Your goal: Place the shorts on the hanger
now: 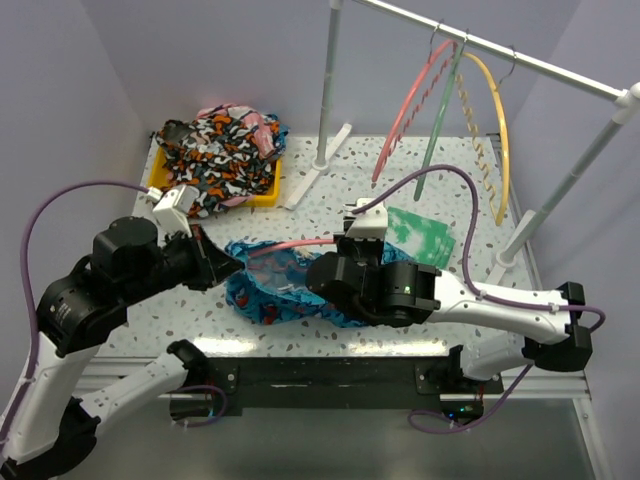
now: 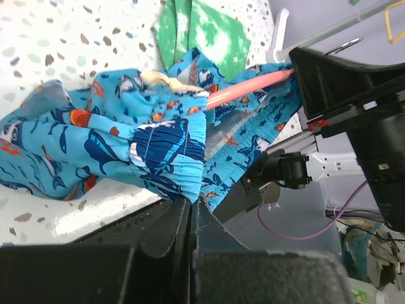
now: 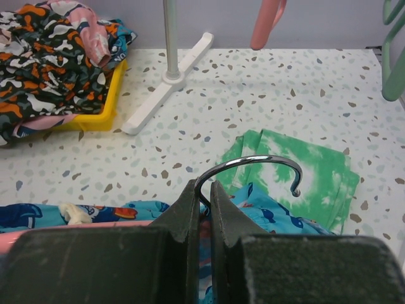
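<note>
A white speckled counter (image 1: pixel 320 215) fills the scene, closed in by plain pale lilac walls (image 1: pixel 200 60). At the upper right a white clothes rail (image 1: pixel 500 50) carries a pink, a green and a yellow hanger. A yellow tray (image 1: pixel 265 188) at the upper left holds a heaped orange, black and white garment (image 1: pixel 215 150). A green cloth (image 1: pixel 420 235) lies flat right of centre.

The shorts (image 1: pixel 275 285) hang bunched at the centre, held up off the counter. The hanger (image 1: pixel 300 243) is held across them, one pink arm running in under the fabric. The left gripper (image 2: pixel 190 215) is pinched tight on the shorts' hem. The right gripper (image 3: pixel 204 190) is clamped on the foot of the hanger's metal hook.
</note>
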Robot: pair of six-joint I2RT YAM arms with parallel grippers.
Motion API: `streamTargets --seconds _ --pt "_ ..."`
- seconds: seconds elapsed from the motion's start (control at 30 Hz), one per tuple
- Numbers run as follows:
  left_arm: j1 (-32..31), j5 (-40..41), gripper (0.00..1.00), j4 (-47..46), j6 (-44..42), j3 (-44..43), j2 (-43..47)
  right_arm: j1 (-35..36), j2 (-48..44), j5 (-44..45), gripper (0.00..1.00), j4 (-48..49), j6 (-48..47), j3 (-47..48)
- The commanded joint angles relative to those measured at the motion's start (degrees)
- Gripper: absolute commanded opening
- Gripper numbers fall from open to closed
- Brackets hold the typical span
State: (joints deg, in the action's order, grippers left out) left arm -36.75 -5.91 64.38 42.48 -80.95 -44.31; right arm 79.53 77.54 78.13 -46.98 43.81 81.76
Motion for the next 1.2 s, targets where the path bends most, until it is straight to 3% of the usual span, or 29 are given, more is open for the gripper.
streamTargets --seconds 0.0,0.13,0.27,0.53,0.7,0.77,0.9,1.07,1.1,1.17 --pt "0.1 -5.2 0.0 -3.9 4.4 4.5 0.8 0.8 2.8 3.5 0.0 12.0 -7.9 6.0" --pt "0.1 -6.2 0.0 -7.8 6.5 7.3 1.6 1.0 5.8 2.1 0.0 16.3 -15.9 10.9" --pt "0.1 -3.3 0.0 -9.9 6.7 4.7 -0.5 1.1 6.9 -0.5 0.0 27.8 -24.5 11.7" --pt "0.2 8.1 0.0 -11.6 5.6 -2.7 -4.7 1.1 13.2 -9.6 0.0 38.4 -40.7 20.3" --pt "0.1 14.4 0.0 -9.1 0.8 -14.0 -8.3 0.9 17.5 -13.5 0.0 42.8 -50.1 28.9" --pt "0.0 17.9 0.0 -7.1 -0.6 -18.2 -9.8 0.2 19.0 -14.5 0.0 42.2 -49.7 29.7" --pt "0.1 19.5 0.0 -4.9 -5.3 -17.4 -10.5 -7.0 19.9 -23.4 0.0 31.3 -35.9 31.0" --pt "0.1 23.0 0.0 -4.7 -10.0 -13.1 -11.3 -8.2 17.1 -29.7 0.0 35.6 -36.3 25.5" --pt "0.1 23.7 0.01 -4.6 -11.7 -13.3 -11.5 -8.3 16.9 -29.6 0.0 34.8 -36.6 25.2" --pt "0.1 24.3 0.13 -5.1 -14.6 -13.1 -11.6 -8.3 16.2 -29.3 0.0 34.2 -37.4 23.0"
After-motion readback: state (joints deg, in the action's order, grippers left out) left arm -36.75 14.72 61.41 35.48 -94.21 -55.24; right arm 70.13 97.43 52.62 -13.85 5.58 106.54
